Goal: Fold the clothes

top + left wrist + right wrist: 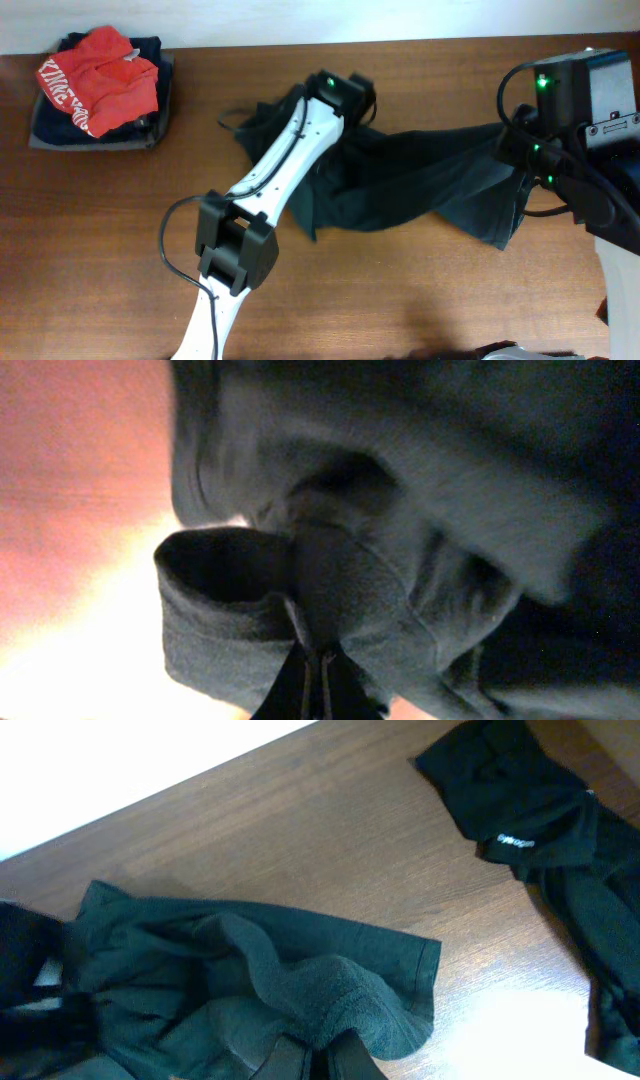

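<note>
The dark green garment (400, 180) lies bunched across the middle of the worktop (400, 300), stretched loosely between the 2 arms and not yet flat. No clean fold shows in it, so I judge this piece to be at the spreading stage, with the folding itself left to do.

The left gripper (318, 663) is clamped on a thick roll of the cloth in from the garment's left end. The right gripper (318, 1058) appears to be pinched on a hem at the right end, though the fabric drapes over its fingers and hides the tips.

At the far left corner sits a stack (95, 85) of clothes with a red piece on top, seemingly finished work. The right wrist view shows 1 more black garment (520, 810) crumpled beyond the green one, probably waiting its turn.

The near half of the worktop is bare wood and gives room to lay the cloth out. The right end sits close to the worktop's right edge.
</note>
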